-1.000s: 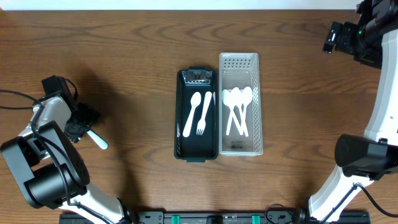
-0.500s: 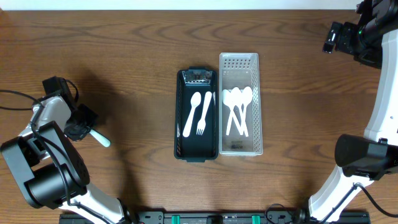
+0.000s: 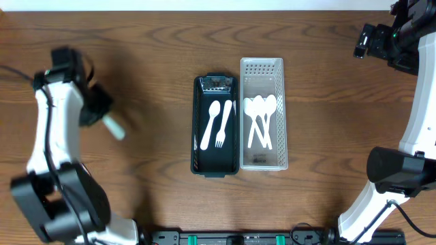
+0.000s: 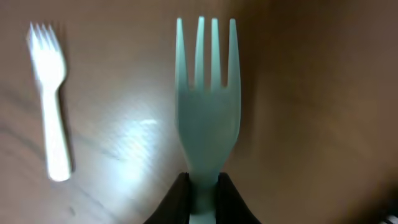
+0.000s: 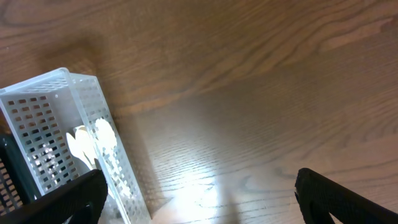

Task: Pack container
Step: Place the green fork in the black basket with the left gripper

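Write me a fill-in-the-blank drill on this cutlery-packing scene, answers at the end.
1. The left gripper is shut on a ____.
2. The dark container holds ____ utensils.
3. The clear basket beside it holds only ____.
4. The right gripper, over bare wood, is ____.
Missing words: fork; two; spoons; open.

Both arms same build: left arm (image 3: 49, 136) & right arm (image 3: 419, 102) = white shells w/ chunky black joints. Thin black cable (image 3: 17, 71) off the left one, tiny green light (image 3: 394, 29) on the right's black wrist. Fingers (image 5: 65, 200) matte black.
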Action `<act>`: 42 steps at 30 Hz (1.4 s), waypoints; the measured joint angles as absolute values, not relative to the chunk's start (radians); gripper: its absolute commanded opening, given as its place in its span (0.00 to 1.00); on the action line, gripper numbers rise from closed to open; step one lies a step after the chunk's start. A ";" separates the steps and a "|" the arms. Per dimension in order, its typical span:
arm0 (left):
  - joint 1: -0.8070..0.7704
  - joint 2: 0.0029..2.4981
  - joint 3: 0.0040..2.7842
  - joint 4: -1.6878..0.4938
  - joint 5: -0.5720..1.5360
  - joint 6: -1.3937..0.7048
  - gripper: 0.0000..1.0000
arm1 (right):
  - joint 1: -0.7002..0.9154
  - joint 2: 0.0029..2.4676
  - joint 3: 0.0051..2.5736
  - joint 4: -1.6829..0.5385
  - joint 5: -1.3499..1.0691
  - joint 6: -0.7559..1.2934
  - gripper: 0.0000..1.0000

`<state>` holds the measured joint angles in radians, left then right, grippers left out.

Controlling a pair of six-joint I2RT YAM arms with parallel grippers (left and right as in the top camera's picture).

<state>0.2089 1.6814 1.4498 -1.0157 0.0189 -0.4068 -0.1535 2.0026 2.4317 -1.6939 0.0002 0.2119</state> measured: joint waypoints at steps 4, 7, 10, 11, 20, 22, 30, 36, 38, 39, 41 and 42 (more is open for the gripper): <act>0.000 1.584 1.584 -1.048 0.021 -0.407 0.06 | -0.154 2.003 2.432 -1.694 0.000 0.212 0.99; -0.175 1.551 1.623 -1.047 0.022 -0.407 0.06 | -0.154 2.003 2.432 -1.692 0.000 0.212 0.99; -0.302 1.563 1.624 -1.050 0.024 -0.407 0.06 | -0.154 2.003 2.432 -1.688 0.000 0.212 0.99; -0.343 1.575 1.623 -1.050 0.023 -0.407 0.06 | -0.154 2.003 2.432 -1.686 0.000 0.212 0.99; -0.539 1.819 1.621 -1.040 0.023 -0.407 0.06 | -0.154 2.003 2.432 -1.688 0.000 0.212 0.99; -0.552 1.885 1.619 -1.032 0.023 -0.407 0.06 | -0.154 2.003 2.432 -1.692 0.000 0.212 0.99; -0.550 2.074 1.610 -1.018 0.023 -0.404 0.28 | -0.154 2.003 2.432 -1.695 0.000 0.212 0.99; -0.550 2.087 1.609 -1.019 0.018 -0.375 0.41 | -0.154 2.003 2.432 -1.695 0.000 0.212 0.99; -0.550 2.083 1.610 -1.033 -0.001 -0.359 0.41 | -0.154 2.003 2.432 -1.695 0.000 0.212 0.99; -0.550 2.078 1.610 -1.048 -0.012 -0.351 0.41 | -0.154 2.003 2.432 -1.695 0.000 0.212 0.99; -0.546 2.054 1.620 -1.096 -0.042 -0.330 0.41 | -0.154 2.003 2.432 -1.695 0.000 0.212 0.99; -0.543 2.030 1.633 -1.125 -0.060 -0.315 0.41 | -0.154 2.003 2.432 -1.695 0.000 0.212 0.99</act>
